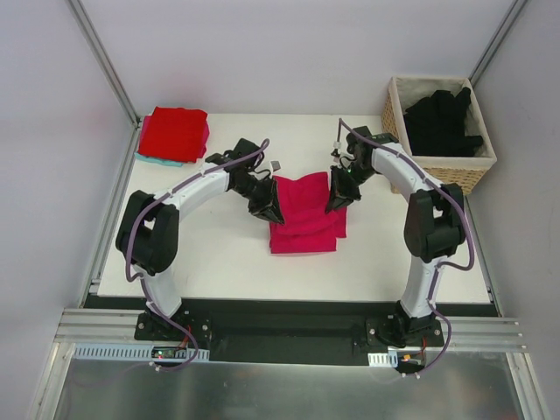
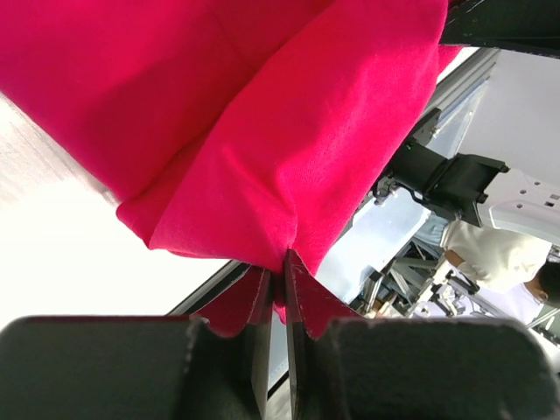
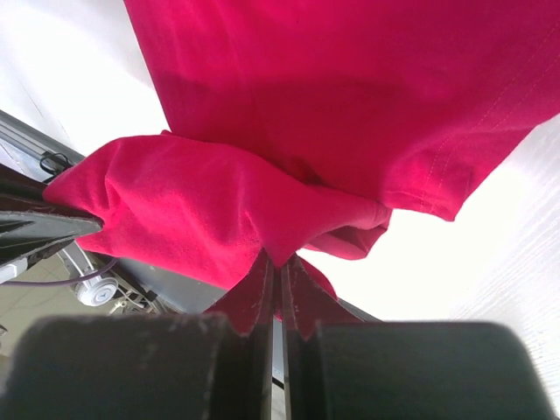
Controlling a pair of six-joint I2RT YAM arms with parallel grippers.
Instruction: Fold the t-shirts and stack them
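Both arms bend inward; left tool and right tool each pinch one magenta t-shirt. One red t-shirt lies folded.

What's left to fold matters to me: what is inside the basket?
Black cloth lies heaped in the basket, up to its rim. How many shirts it is, and anything under it, is hidden.

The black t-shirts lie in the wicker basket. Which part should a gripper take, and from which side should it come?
Pinch a raised fold at the top of the black t-shirts, coming straight down from above. The wicker basket walls them in on all four sides, so only the open top gives access. The right gripper is nearer, but it now holds the pink t-shirt.
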